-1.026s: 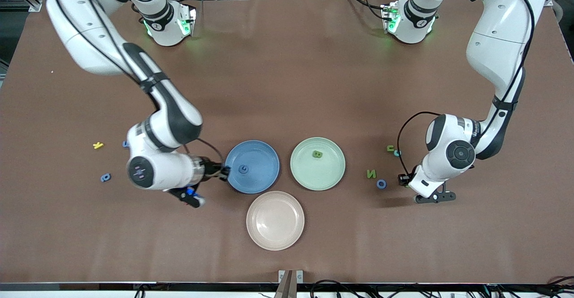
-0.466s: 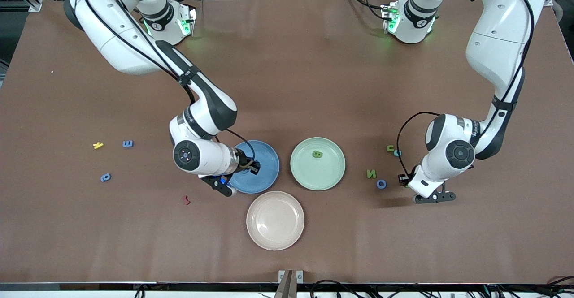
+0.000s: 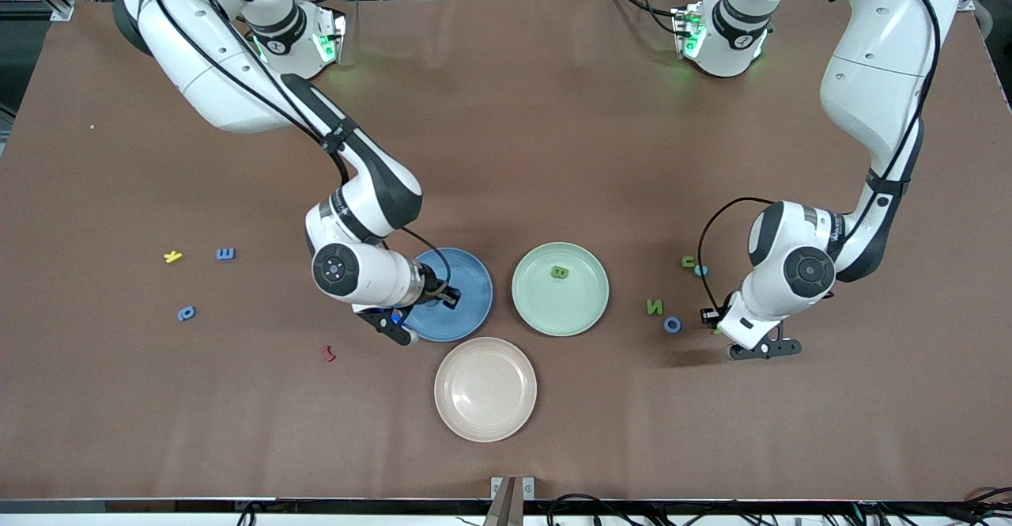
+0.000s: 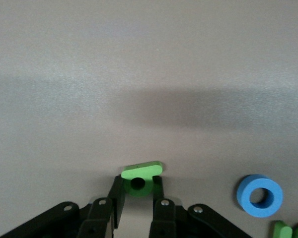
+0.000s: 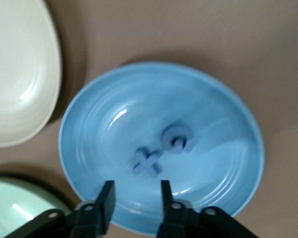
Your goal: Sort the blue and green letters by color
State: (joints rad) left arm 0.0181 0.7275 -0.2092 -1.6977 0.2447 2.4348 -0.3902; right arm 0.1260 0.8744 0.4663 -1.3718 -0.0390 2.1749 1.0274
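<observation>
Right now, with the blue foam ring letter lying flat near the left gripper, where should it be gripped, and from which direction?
Probably from straight above, with the fingers across the outer rim. The blue foam ring letter lies flat on the brown table, hole upward, so only its outer wall offers parallel faces. The left gripper, beside it, is shut on a green foam letter.
</observation>
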